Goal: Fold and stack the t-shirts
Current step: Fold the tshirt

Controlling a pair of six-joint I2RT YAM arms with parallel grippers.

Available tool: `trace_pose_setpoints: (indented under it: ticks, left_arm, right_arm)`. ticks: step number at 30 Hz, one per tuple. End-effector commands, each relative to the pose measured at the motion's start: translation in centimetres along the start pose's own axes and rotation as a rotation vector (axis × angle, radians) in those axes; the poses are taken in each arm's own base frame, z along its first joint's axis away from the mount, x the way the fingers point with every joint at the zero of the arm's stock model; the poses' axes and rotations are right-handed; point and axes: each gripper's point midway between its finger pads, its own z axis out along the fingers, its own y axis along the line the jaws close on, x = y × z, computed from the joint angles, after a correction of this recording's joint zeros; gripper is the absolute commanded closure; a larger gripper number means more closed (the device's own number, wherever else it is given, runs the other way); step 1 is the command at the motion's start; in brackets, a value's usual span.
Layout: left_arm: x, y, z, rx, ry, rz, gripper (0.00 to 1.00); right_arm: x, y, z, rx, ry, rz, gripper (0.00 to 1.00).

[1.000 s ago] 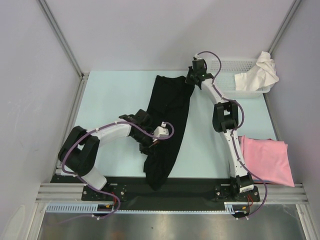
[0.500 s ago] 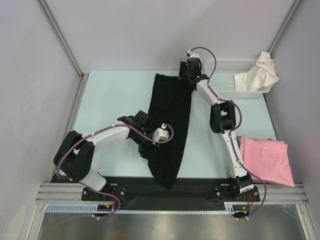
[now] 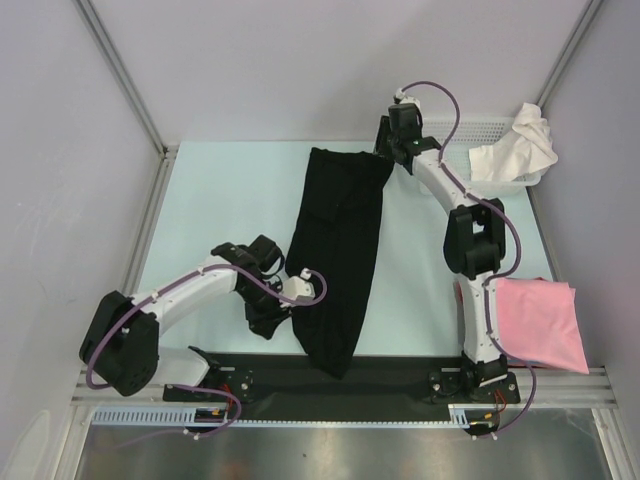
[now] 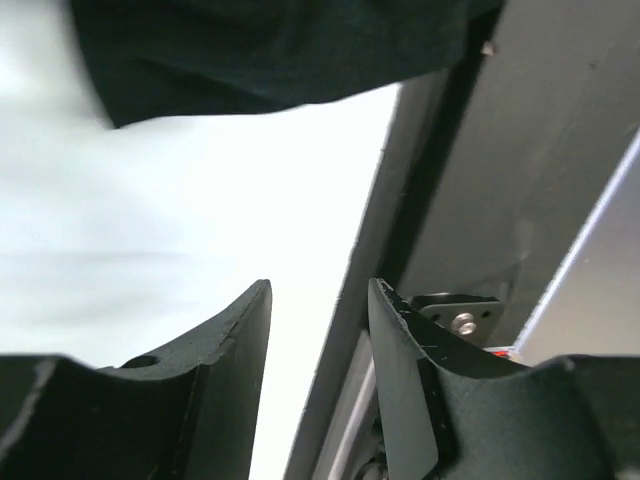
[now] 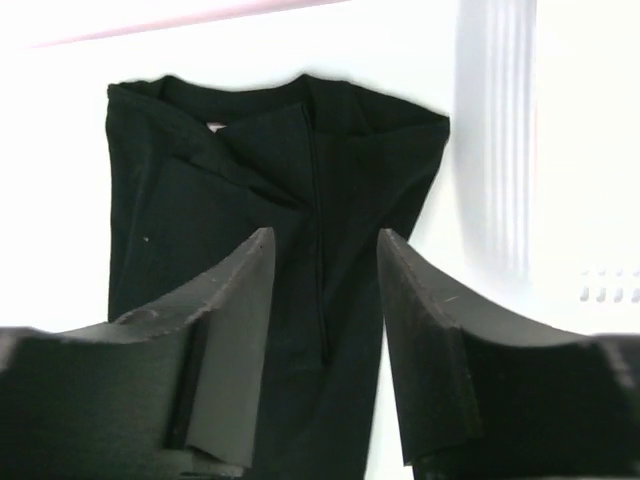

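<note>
A large black t-shirt [image 3: 338, 250], folded into a long narrow strip, lies on the table from the far middle to the front edge. My left gripper [image 3: 262, 324] is open and empty, low beside the strip's near left side; the left wrist view shows the shirt's edge [image 4: 270, 50] above my open gripper [image 4: 320, 292]. My right gripper [image 3: 384, 150] is open and empty just above the collar end [image 5: 200, 180], as the right wrist view [image 5: 325, 245] shows. A folded pink t-shirt [image 3: 540, 320] lies at the near right. A white t-shirt [image 3: 515, 150] hangs over the basket.
A white plastic mesh basket [image 3: 450, 130] stands at the far right against the wall. A black strip and metal rail [image 3: 400, 375] run along the front edge, close to my left gripper [image 4: 450, 200]. Frame posts and walls enclose the table.
My left gripper has come off the black shirt and moved left and toward the front edge. The shirt's near end has shifted right. My right gripper swung left, then back right.
</note>
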Motion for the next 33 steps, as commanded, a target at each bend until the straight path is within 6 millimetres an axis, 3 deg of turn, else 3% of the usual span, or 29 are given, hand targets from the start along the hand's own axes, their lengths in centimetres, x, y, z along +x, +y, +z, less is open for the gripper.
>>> trace_pose_setpoints:
  ticks: [1, 6, 13, 16, 17, 18, 21, 26, 31, 33]
  left_arm:
    - [-2.3, 2.2, -2.5, -0.133, -0.046, 0.043, 0.51]
    - [-3.0, 3.6, -3.5, -0.209, -0.06, 0.012, 0.49]
    - [-2.9, 3.6, -3.7, -0.216, -0.072, -0.017, 0.49]
    - [-3.0, 3.9, -3.8, -0.222, -0.078, -0.023, 0.49]
    - [-3.0, 4.0, -3.8, -0.223, -0.076, -0.029, 0.49]
    - [-3.1, 4.0, -3.8, -0.223, -0.077, -0.032, 0.49]
    - [-3.2, 3.9, -3.8, -0.212, -0.079, -0.036, 0.48]
    - [-3.6, 4.3, -3.6, -0.213, -0.079, -0.049, 0.48]
    - [-4.7, 4.7, -4.2, -0.228, -0.104, -0.05, 0.47]
    - [-5.1, 4.8, -4.4, -0.232, -0.112, -0.047, 0.47]
  right_arm:
    - [4.3, -2.3, 1.8, 0.084, 0.124, 0.049, 0.52]
    - [6.8, -3.4, 4.6, 0.129, 0.182, 0.1, 0.53]
    - [9.2, -4.6, 6.9, 0.17, 0.205, 0.127, 0.52]
    - [10.2, -4.5, 8.2, 0.149, 0.224, 0.134, 0.77]
    - [10.4, -4.3, 8.5, 0.134, 0.229, 0.139, 0.92]
    - [10.5, -4.0, 8.8, 0.106, 0.236, 0.151, 0.98]
    - [9.3, -3.1, 10.0, 0.024, 0.2, 0.193, 1.0]
    - [4.3, -0.8, 12.4, -0.149, 0.028, 0.322, 1.0]
    - [-0.1, 0.6, 13.2, -0.232, -0.136, 0.384, 1.0]
    - [-1.0, 1.2, 12.6, -0.257, -0.153, 0.378, 0.84]
